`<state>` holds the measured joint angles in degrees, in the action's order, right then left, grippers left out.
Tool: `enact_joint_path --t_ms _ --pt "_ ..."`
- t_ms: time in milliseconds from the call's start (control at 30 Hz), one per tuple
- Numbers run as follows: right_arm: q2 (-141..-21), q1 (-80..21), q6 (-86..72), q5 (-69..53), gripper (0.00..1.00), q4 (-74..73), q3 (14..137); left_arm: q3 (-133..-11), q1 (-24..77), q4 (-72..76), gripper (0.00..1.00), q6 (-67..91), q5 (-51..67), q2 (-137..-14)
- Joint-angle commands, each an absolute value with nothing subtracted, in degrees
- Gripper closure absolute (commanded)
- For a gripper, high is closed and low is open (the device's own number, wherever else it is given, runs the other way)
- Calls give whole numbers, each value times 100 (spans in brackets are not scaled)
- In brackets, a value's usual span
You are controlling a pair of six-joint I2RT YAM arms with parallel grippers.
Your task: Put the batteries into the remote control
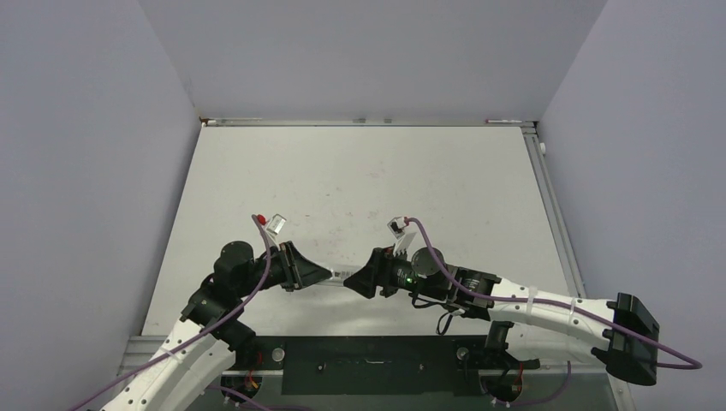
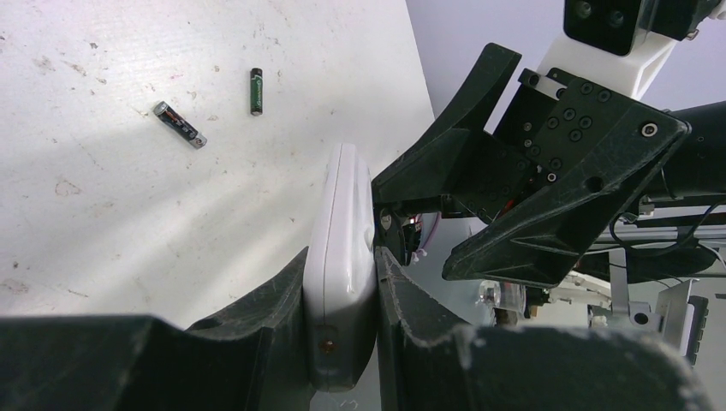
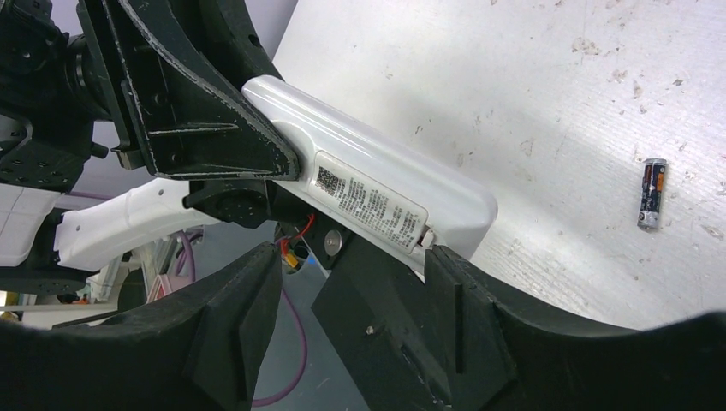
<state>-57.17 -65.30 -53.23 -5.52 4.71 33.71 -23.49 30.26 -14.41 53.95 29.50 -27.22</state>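
Fingers of the left gripper are clamped on one end of the remote control, held edgewise between the arms. Those of the right gripper stand spread beside its free end, gripping nothing. Both batteries lie loose on the surface, well apart from it. A skewed squeeze or push from the right could twist the slim remote control out of the left grip.

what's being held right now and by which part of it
The left pincer clamps the remote control by one end. The right pincer stands open beside its free end, holding nothing.
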Motion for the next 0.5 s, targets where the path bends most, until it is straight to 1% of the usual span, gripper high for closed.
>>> enact_joint_path --t_ms 0,467 --pt "-5793 -6557 -5335 -408 39 762 3549 -2426 2997 -1132 100 5443 3067 -2713" --pt "-5949 -6556 -5351 -388 39 817 3630 -2399 2997 -1125 100 5397 3232 -2744"
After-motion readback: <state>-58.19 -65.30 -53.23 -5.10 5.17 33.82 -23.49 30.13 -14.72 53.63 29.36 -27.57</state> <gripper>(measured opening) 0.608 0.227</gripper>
